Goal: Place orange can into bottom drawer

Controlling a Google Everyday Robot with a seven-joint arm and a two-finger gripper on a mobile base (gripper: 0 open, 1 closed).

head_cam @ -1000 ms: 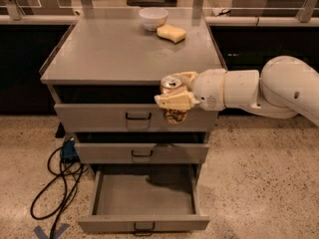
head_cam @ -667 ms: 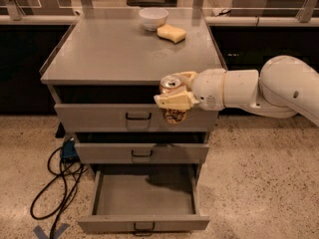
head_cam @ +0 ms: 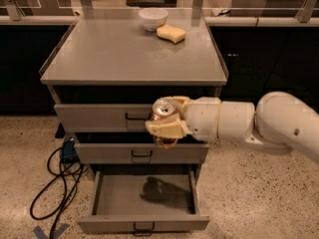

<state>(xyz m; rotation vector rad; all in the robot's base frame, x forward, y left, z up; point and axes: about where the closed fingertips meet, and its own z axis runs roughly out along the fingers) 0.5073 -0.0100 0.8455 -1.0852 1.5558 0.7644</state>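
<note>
I hold the orange can tight in my end effector above the open bottom drawer, so I should lower it slowly and upright.

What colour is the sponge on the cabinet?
Sponge: yellow, camera view. The gripper holds the orange can above the open bottom drawer.

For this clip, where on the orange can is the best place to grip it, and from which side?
The orange can is upright and round, so grip its side wall at mid-height, coming in level from the side. The gripper, shut on it before the top drawer, above the open bottom drawer, does so, leaving the top free.
</note>
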